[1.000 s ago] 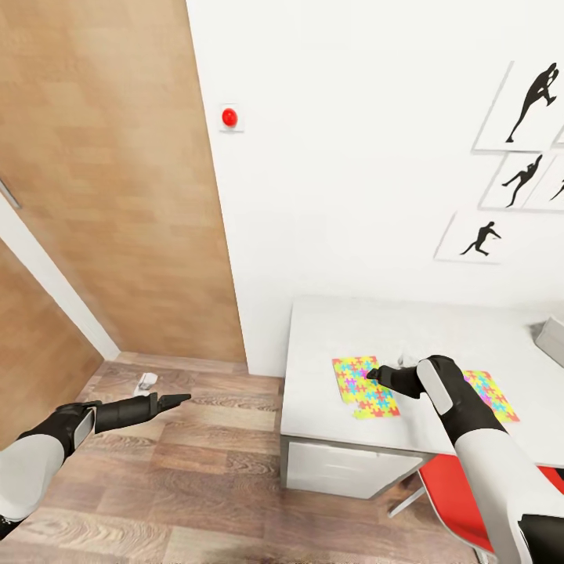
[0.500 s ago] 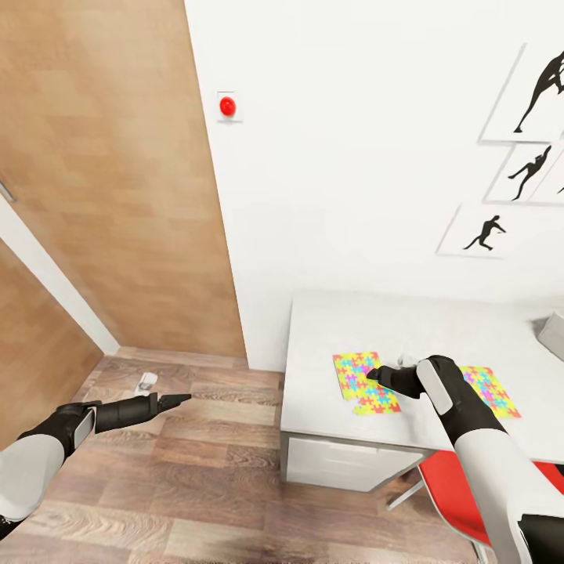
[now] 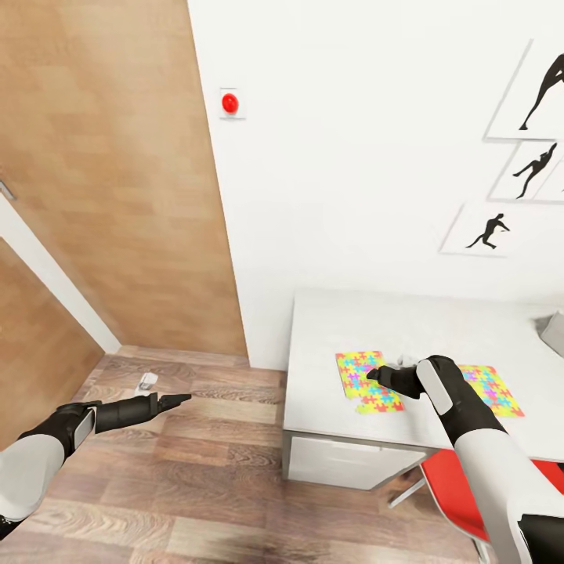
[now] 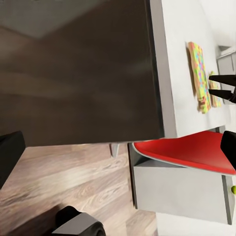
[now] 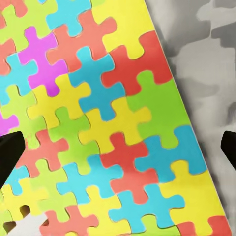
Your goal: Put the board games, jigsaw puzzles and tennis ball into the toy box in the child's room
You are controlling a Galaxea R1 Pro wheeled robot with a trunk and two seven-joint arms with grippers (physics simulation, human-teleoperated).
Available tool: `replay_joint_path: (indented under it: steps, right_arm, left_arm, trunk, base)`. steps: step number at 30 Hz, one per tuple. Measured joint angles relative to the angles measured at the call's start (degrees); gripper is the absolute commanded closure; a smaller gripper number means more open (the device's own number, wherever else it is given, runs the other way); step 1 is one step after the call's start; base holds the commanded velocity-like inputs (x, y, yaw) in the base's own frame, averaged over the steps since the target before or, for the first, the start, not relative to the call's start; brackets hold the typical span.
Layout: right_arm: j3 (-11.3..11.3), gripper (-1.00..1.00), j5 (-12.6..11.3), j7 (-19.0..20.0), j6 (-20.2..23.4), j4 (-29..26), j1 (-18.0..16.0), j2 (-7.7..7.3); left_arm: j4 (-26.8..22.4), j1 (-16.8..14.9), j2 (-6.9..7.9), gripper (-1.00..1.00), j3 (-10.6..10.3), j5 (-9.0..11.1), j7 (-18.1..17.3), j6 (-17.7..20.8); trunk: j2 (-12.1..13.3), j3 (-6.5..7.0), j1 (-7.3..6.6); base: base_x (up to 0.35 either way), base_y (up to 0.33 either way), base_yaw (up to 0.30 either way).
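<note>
— Two jigsaw puzzles [image 3: 366,381] lie lower right of the frame on the surface [image 3: 352,329].
— Your right hand [image 3: 374,374] hovers spread wide above one, empty; left hand [image 3: 182,399], can't tell.

Puzzles [image 3: 366,381] yellow, red, blue, green, magenta interlocking; table [image 3: 376,321] pale grey; chair [image 3: 458,493] red; floor [image 3: 180,486] brown wood-plank; door [image 3: 102,172] tan; wall button [image 3: 229,103] red.

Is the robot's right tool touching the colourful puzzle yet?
Cannot tell. In the head view the right tool overlaps the near jigsaw puzzle, but its height above it isn't clear. The right wrist view shows the fingertips wide open over it.
</note>
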Motion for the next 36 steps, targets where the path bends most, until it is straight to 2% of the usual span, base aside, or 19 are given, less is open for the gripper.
replay_joint_path:
  steps: [28,32,34,36]
  right_arm:
    - [0.0,-1.0,0.0,0.0,0.0,0.0,0.0,0.0]
    - [0.0,-1.0,0.0,0.0,0.0,0.0,0.0,0.0]
    - [0.0,-1.0,0.0,0.0,0.0,-0.1,0.0,0.0]
    - [0.0,-1.0,-0.1,0.0,0.0,-0.1,0.0,0.0]
  left_arm:
    - [0.0,0.0,-0.26,-1.0,0.2,-0.1,-0.1,0.1]
    - [0.1,0.0,-1.93,-1.0,0.2,-0.1,-0.1,0.3]
    - [0.0,0.0,-3.88,-1.0,0.3,-0.1,0.0,0.4]
    - [0.0,-0.1,-5.14,-1.0,0.3,-0.2,0.0,0.4]
  trunk:
    - [0.0,-0.01,0.0]
    - [0.0,-0.01,0.0]
    - [0.0,-0.01,0.0]
    - [0.0,-0.01,0.0]
  base:
    - [0.0,0.137,0.0]
    - [0.0,0.187,0.0]
    - [0.0,0.106,0.0]
    - [0.0,0.074,0.0]
